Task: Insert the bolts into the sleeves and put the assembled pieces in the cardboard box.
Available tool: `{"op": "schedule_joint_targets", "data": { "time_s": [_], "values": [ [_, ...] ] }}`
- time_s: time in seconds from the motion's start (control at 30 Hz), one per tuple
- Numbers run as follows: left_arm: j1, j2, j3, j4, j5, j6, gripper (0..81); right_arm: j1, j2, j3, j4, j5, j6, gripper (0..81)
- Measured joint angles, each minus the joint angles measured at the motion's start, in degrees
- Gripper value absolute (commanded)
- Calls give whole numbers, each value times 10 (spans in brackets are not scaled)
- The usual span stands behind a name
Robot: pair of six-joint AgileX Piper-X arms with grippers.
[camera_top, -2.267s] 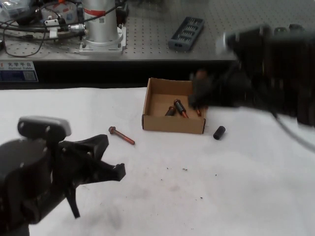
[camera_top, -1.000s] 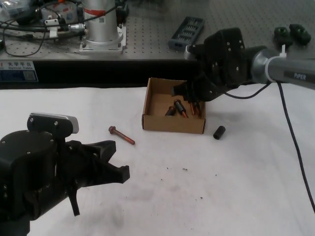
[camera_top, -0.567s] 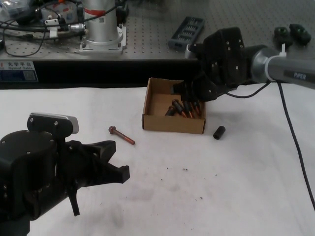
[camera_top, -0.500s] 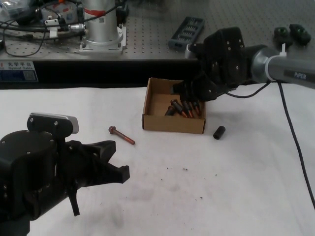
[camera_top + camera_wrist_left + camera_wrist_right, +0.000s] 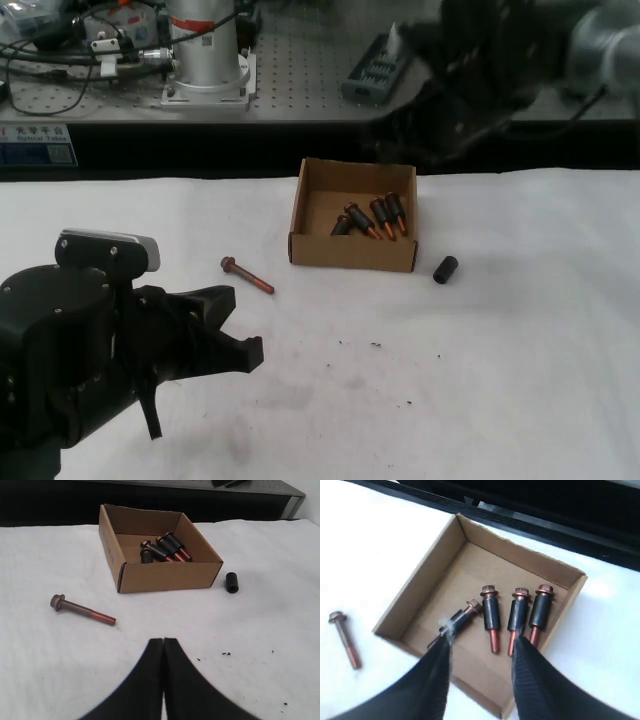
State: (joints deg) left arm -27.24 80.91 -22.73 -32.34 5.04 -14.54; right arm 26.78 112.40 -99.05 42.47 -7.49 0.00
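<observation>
**Left gripper (image 5: 163, 642) closed, right gripper (image 5: 481, 640) open, four assembled pieces (image 5: 375, 218) boxed**

High view: saw the left gripper (image 5: 235, 328) low over the white cloth (image 5: 450, 380), near a loose bolt (image 5: 247, 276). Found the cardboard box (image 5: 350, 255) holding the pieces, a lone sleeve (image 5: 446, 269) just beside its corner, and the right arm (image 5: 480, 70) blurred beyond.

Left wrist view: noted fingertips pressed together with nothing between them (bolt (image 5: 82, 609) and sleeve (image 5: 231, 582) lay on opposite sides of the box).

Right wrist view: caught both fingers spread apart and empty, the box (image 5: 520, 555) beyond them. Counted three pieces side by side and a fourth slanted.
</observation>
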Motion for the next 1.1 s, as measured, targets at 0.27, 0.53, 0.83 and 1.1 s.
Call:
{"op": "schedule_joint_targets", "data": {
  "time_s": [0.27,0.53,0.83,1.1],
  "values": [
    [0,-2,0,0,0,17,7,32,-36,0,63,0,-84,300],
    [0,-149,57,0,-71,18,7,93,-16,-3,9,-21,-101,302],
    [0,-321,75,243,-39,-15,7,106,81,-7,-23,-61,-119,326],
    [0,-326,110,296,-104,16,7,121,155,-61,-18,-6,-149,326]
  ]
}}
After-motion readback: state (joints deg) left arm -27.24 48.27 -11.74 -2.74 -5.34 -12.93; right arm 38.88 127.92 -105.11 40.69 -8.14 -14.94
